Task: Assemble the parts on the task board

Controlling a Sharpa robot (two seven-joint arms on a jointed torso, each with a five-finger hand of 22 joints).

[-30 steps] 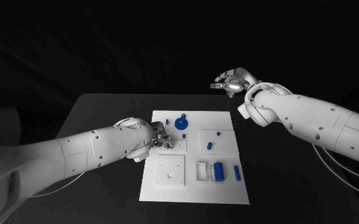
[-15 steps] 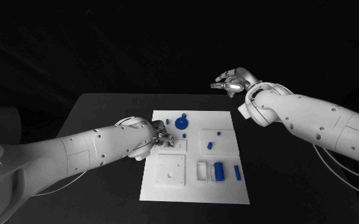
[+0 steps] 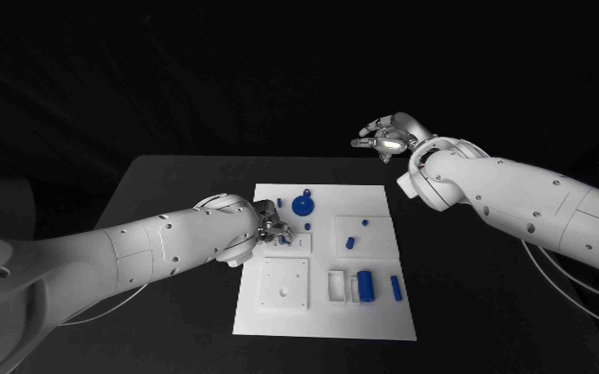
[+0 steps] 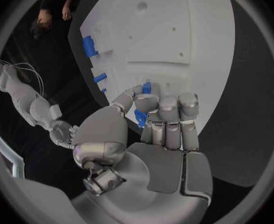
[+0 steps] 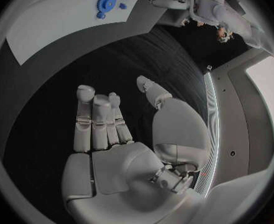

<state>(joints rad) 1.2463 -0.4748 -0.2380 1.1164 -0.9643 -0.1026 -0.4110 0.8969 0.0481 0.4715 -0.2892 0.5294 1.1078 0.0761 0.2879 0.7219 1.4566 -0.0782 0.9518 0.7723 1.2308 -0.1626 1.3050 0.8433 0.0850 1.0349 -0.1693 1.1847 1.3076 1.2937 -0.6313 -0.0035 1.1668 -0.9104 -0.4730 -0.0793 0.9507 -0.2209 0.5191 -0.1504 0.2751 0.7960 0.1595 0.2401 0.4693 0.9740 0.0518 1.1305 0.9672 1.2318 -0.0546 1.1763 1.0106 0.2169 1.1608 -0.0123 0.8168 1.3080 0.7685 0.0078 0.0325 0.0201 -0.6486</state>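
The left hand (image 4: 150,134) pinches a small blue part (image 4: 143,102) just over the board (image 3: 324,305), near its left edge. Lower it straight and seat it squarely before letting go. The right hand (image 3: 387,138) hangs empty, fingers spread, beyond the table.

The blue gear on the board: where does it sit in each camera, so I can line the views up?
Head view: blue gear at the board's far end, beside the left hand.
Left wrist view: I cannot pick it out.
Right wrist view: near the circle's rim, on the white board.
Shared landmark: the white board.
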